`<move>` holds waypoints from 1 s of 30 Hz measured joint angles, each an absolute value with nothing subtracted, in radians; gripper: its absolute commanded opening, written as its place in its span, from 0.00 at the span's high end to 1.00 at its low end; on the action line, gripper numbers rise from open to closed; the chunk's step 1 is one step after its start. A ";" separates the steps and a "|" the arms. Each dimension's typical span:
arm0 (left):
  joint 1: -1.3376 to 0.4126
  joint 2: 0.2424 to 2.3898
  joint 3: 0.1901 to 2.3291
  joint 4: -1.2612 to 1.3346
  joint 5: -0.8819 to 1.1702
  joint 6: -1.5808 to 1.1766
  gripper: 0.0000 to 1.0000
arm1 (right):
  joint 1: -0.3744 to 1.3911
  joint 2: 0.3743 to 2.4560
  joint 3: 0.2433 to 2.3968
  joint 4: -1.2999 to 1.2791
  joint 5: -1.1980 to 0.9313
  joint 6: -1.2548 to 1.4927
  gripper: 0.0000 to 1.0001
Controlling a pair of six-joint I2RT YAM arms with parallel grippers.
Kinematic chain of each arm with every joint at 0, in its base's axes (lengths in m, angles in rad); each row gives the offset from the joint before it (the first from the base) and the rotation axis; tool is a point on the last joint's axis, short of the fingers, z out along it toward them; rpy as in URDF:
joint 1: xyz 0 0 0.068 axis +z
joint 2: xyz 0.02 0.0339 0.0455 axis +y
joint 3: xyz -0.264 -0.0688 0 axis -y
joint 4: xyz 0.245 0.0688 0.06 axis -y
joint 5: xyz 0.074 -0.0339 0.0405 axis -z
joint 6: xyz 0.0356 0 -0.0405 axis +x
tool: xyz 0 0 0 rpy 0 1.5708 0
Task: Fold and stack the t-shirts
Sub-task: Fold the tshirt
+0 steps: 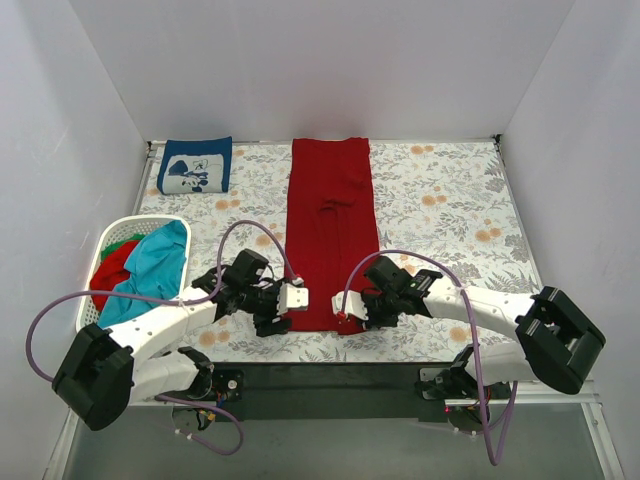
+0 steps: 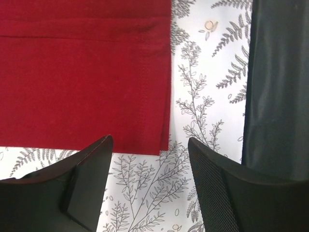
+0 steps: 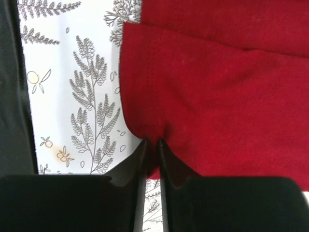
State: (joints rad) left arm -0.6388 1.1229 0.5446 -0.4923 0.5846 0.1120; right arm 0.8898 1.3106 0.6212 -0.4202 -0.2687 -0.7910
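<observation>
**Right corner pinched, left corner waiting on the dark red t-shirt**

The dark red t-shirt is lying in the middle of the floral table cloth, already folded into a long strip running from the far edge toward the arms.

The right gripper is pinching the near right corner. Its fingers are pressed almost together and the red hem is puckering between them. The left gripper is hovering just off the near left corner with its jaws spread and nothing in them. The cloth edge is sitting right in front of the gap.

Handling, as a judgement:
- The shirt is looking light, soft and floppy, with no stiffness, so it is likely going to sag and slide out of fold if lifted by one corner only.
- The best hold is probably both near hem corners, taking all layers at the stitched edge.

The white laundry basket is sitting at the left and holding loose shirts: a teal one on top, a red one and a bit of a green one. A folded navy t-shirt is resting on the far left corner of the table, well apart from the red one.
</observation>
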 measured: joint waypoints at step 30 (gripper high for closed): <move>-0.768 1.185 0.463 -0.334 0.445 0.187 1.00 | 0.891 1.306 0.620 -0.403 -0.248 -0.768 0.99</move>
